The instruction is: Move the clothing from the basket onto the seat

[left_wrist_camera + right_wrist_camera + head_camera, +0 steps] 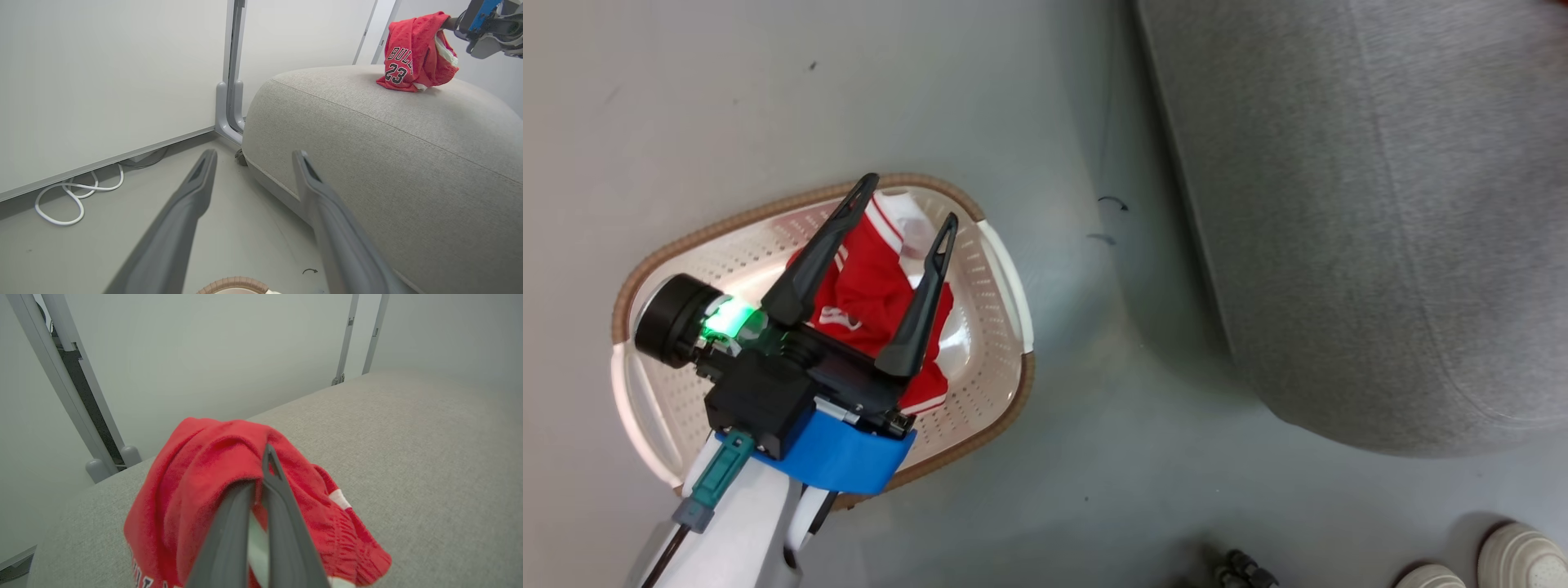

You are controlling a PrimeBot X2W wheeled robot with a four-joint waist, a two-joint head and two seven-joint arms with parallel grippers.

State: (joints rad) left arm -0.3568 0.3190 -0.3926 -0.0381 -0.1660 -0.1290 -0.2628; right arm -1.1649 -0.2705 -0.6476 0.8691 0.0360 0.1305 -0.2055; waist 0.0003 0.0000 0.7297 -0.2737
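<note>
- Your left gripper (pixel 912 196) hangs over the basket (pixel 1006 282), jaws spread wide with nothing between them.
- In the head view a crumpled red garment (pixel 870 290) with white stripe trim lies in the basket, toward its end nearest the seat (pixel 1380 204); the two dark fingers frame it from above.
- From the left wrist view, those fingers point past the basket's brown rim toward the floor (pixel 122 245) and the rounded side of the seat.
- The basket stands on the floor just beside the seat, not touching it.
- Your right gripper (pixel 261 473) has its jaws pressed nearly together, pinching a red jersey (pixel 412 53) that reads "BULLS 23".
- The jersey drapes over the left finger; its lower end meets the top of the seat, near the edge facing the wall.
- A white cable (pixel 73 192) loops on the floor along the wall.
- Pale shoes (pixel 1519 555) show at the floor's near right corner in the head view.
</note>
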